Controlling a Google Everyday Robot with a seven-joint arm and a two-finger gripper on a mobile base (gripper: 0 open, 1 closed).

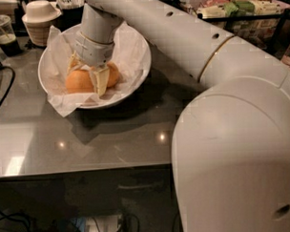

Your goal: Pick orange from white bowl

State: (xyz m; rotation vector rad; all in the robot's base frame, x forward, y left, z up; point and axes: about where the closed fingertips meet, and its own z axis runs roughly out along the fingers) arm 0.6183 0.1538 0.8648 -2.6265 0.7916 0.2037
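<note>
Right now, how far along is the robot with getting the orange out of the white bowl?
Done: the reach; the gripper is down inside the white bowl, right at the orange. In hand: securing the grasp, which I can't confirm. Left: the lift; the orange sits on the paper lining in the bowl.

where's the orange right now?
Camera view, upper left: the orange lies inside the white bowl on the grey table, with the end effector directly over it, down in the bowl.
</note>
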